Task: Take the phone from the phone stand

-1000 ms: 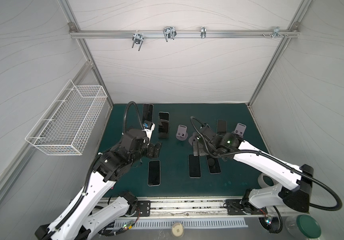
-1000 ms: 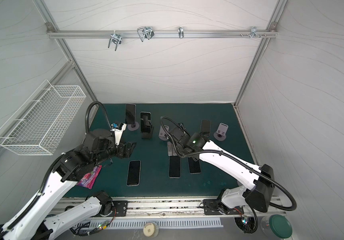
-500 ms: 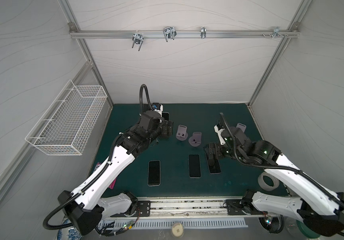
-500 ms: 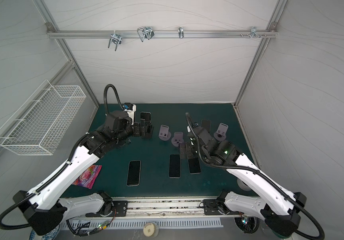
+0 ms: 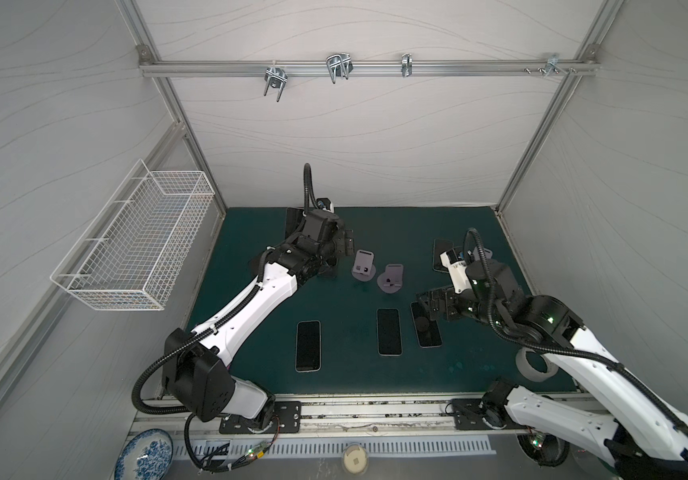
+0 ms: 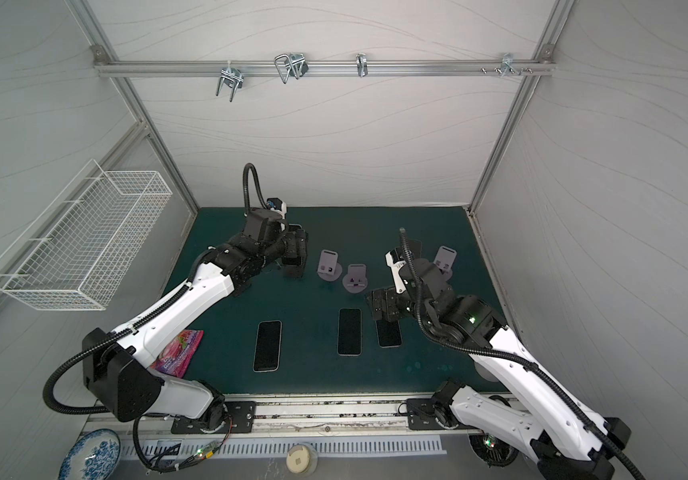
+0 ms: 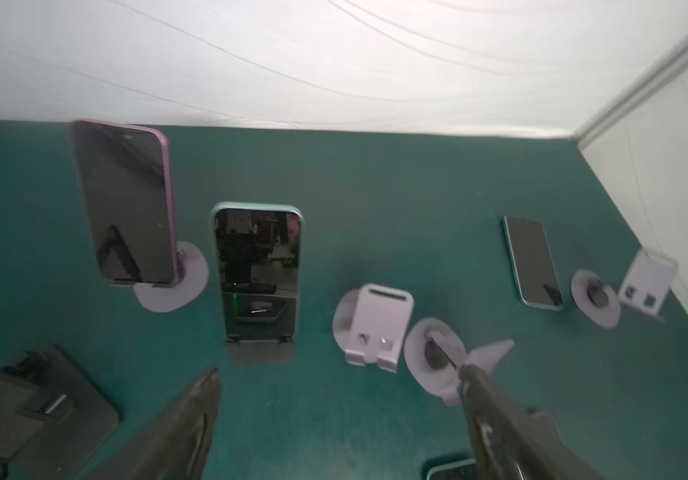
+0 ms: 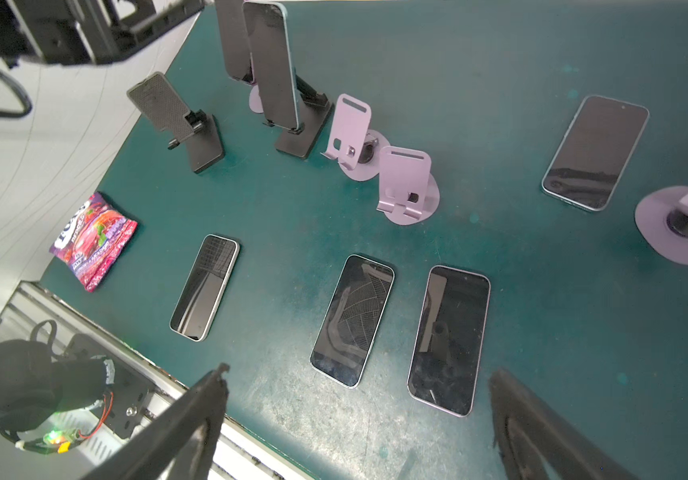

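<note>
In both top views the left claw [image 5: 344, 245] works far back on the table [image 5: 350, 374]. A second ago it hung nearer the front left, and over the last half second it has crept slightly closer to the back wall [image 5: 355, 166]. The right claw [image 5: 433, 305] has pulled out of the middle and now hangs at the right, over the far end of the rightmost of three flat phones [image 5: 389, 331]. A broad bare strip of table lies between that row and the front edge.

In the left wrist view the left claw [image 7: 338, 374] is spread, with nothing between its fingers [image 7: 184, 424]. The teal-edged phone [image 7: 257, 270] stands upright on its black stand [image 7: 260, 352] just ahead, nearer one finger than the middle of the gap. A purple phone [image 7: 126, 203] leans on a round purple stand [image 7: 172, 286] close beside it, with only a narrow strip of table between them. On its other side an empty purple stand [image 7: 377, 324] leaves more room.

In the right wrist view the right claw [image 8: 359, 372] is released wide and empty above the near ends of the flat phones. The teal-edged phone [image 8: 276, 70] is on its black stand [image 8: 303, 133], well apart from this claw. An empty black stand [image 8: 176, 120] and a snack packet [image 8: 93, 239] sit toward the table's side edge.
</note>
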`<state>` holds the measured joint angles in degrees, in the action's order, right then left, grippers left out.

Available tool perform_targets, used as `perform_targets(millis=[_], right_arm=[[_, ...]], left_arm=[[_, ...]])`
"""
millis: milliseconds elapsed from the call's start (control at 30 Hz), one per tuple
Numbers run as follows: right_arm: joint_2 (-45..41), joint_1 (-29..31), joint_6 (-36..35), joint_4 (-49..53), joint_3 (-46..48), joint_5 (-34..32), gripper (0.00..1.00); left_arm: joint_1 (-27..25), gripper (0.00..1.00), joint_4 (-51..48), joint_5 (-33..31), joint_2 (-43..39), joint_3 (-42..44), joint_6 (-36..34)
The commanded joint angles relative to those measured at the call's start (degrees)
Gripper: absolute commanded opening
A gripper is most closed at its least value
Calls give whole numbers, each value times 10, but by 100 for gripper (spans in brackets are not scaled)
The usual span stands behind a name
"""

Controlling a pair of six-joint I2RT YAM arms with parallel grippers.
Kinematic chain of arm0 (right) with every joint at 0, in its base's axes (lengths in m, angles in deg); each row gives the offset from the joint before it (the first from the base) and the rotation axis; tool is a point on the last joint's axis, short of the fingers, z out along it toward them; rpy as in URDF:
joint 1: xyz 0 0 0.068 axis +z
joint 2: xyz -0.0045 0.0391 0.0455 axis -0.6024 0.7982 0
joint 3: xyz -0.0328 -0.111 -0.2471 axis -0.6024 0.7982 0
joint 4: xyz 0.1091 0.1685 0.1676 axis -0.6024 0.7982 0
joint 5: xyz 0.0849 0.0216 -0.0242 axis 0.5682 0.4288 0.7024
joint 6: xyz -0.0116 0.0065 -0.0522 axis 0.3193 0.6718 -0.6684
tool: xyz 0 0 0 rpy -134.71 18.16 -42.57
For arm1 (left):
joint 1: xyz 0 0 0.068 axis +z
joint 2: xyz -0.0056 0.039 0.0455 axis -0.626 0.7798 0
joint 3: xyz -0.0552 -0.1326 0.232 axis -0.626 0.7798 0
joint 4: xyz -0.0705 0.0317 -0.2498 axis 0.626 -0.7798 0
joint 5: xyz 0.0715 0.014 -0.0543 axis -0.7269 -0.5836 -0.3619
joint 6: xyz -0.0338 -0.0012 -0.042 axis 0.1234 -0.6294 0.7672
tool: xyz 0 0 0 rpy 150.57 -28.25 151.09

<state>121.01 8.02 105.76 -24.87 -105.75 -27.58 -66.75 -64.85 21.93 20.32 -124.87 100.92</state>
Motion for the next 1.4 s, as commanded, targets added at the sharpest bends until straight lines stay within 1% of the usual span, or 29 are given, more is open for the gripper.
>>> perform_targets(millis=[0,167,267,333,400,500,633,767,867,967,1033,1167,1300,1367], right_arm=[[-2,-6,-41,-17,-2,35,99],[17,-23,-56,-41,18,63,99],[32,-33,-47,-41,18,89,99],[41,-35,-41,-44,20,102,99],[51,-37,-38,-41,12,111,99],[72,-43,-35,0,-27,112,99],[78,-53,-28,37,-49,111,99],[71,-70,-8,30,-40,105,98],[76,-88,29,8,-38,95,95],[93,-103,72,5,-60,103,92],[101,-104,87,-3,-69,121,91],[122,-104,82,-2,-92,143,88],[151,-104,68,59,-153,141,89],[151,-105,72,70,-161,145,89]], left_arm=[[13,90,61,-4,-22,22,-1],[22,92,65,-11,-27,37,-10],[24,92,65,6,-22,32,-37],[24,91,39,1,-11,17,-52],[24,91,-2,-25,4,2,-25],[22,90,-16,-26,17,1,-5],[21,91,6,-13,37,-11,-26],[21,91,25,-16,61,-37,-49],[21,92,31,16,83,-59,-78],[21,92,27,30,104,-89,-94],[21,92,30,29,109,-96,-95],[22,93,34,10,102,-85,-86],[27,94,36,-3,97,-74,-73],[28,94,24,-10,103,-79,-78]])
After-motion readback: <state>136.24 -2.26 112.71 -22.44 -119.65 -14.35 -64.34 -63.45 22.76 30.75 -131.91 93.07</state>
